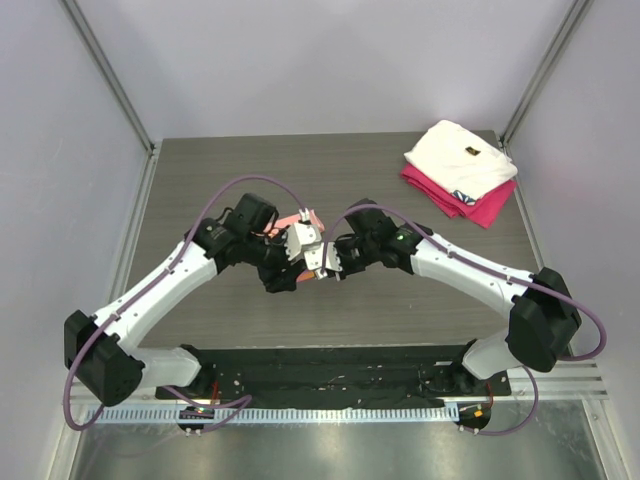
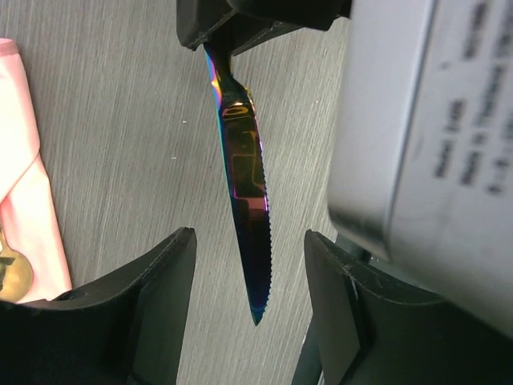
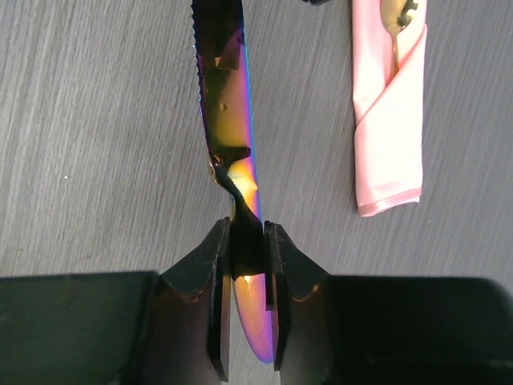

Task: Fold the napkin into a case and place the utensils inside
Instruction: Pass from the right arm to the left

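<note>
The salmon-pink napkin (image 3: pixel 389 120) lies folded into a narrow case on the table, and a gold utensil (image 3: pixel 397 16) sticks out of its open end. The napkin (image 2: pixel 28 216) also shows at the left edge of the left wrist view, with the gold piece (image 2: pixel 12 277) on it. My right gripper (image 3: pixel 246 228) is shut on the handle of an iridescent purple-gold knife (image 3: pixel 227 104) held above the table. The serrated blade of the knife (image 2: pixel 244 176) points between the jaws of my open left gripper (image 2: pixel 250 249), touching neither finger. Both grippers meet at the table's middle, left (image 1: pixel 300 245) and right (image 1: pixel 335 258).
A folded white cloth (image 1: pixel 460 158) lies on a folded magenta cloth (image 1: pixel 480 205) at the far right corner. Grey walls and metal posts close off the table's sides and back.
</note>
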